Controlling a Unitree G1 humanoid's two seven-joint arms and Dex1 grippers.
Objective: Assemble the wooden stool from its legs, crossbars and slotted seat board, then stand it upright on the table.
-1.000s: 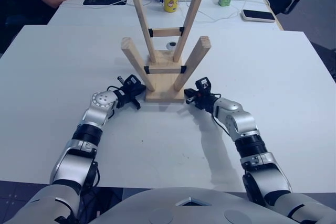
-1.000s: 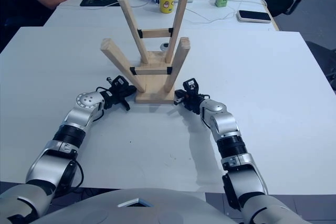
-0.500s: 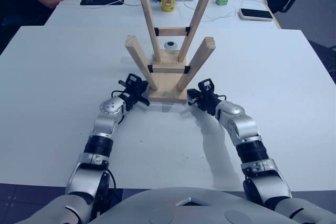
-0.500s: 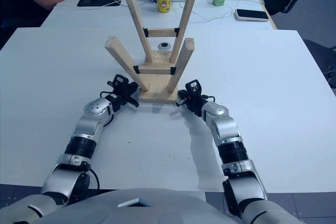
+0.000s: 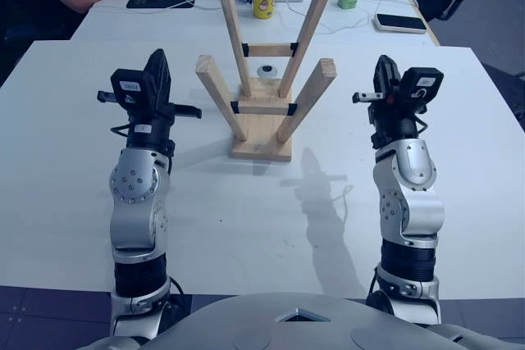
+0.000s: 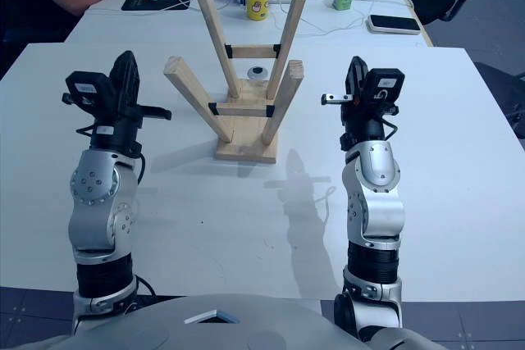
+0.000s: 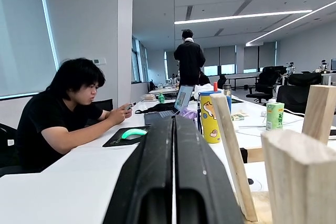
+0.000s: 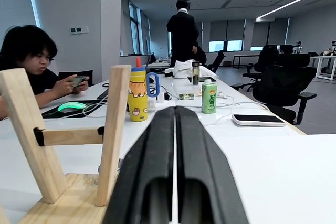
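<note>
**Left hand [image 5: 154,71] and right hand [image 5: 384,79], held above the counter [image 5: 459,170] with forearms reaching forward.** Each hand has its two fingers pressed together on nothing. In the wrist views, the left fingers [image 7: 149,182] and the right fingers [image 8: 149,177] meet along a thin seam. One hand stands over the counter's left half and the other over its right half, well apart from each other and clear of all the wood.

Between them, toward the middle of the counter's far edge, the stool [image 5: 261,112] rests inverted. The seat board [image 5: 261,148] lies flat on the counter, and the legs [image 5: 215,97] rise from it, splaying outward as they climb. The crossbars [image 5: 261,107] sit between leg pairs, so the assembly appears complete and only the turning-over seems left.

From your left hand the stool lies inward to the right, and from your right hand it lies inward to the left. Neither arm is clearly nearer. The long axis of the legs runs upward. The near-left leg leans toward the left hand, and the near-right leg [image 5: 308,97] leans toward the right hand.

Judge the coming move on this: each hand would need to spread its fingers, then travel inward and down to the leg or board edge on its own side before you tip the stool over.
</note>
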